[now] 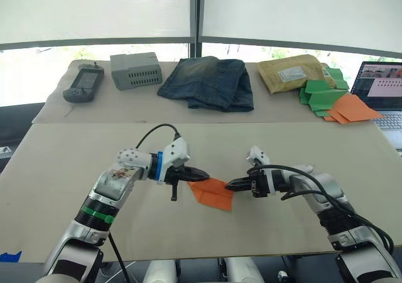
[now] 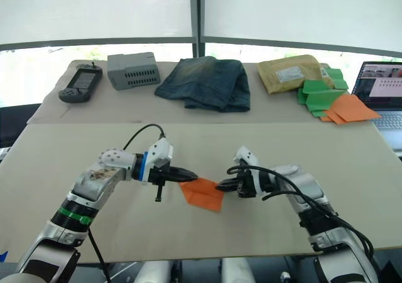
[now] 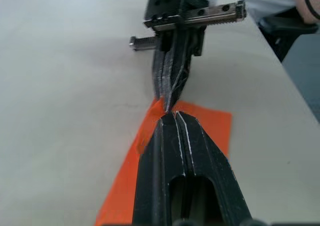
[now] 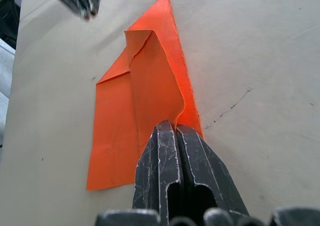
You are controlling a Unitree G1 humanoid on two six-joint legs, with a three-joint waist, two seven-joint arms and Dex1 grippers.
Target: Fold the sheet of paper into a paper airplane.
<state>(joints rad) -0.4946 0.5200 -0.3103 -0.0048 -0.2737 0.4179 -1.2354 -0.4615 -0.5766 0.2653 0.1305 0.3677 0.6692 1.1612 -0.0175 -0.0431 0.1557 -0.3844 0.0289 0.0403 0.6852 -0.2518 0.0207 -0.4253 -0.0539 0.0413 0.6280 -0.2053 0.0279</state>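
- Centre of the frame: the sheet of paper (image 1: 212, 192), partly folded, lies on the table (image 1: 63, 164).
- Left gripper (image 1: 205, 174), fingers pressed together, is raised clear of the paper.
- Right gripper (image 1: 230, 184) pinches one edge, likely steadying a crease.

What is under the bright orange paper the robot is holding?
Under the sheet of paper you can see the tan table. The paper's own folded flap lies on top of it. The right gripper is shut on one edge. Anything flat beneath the sheet would be covered.
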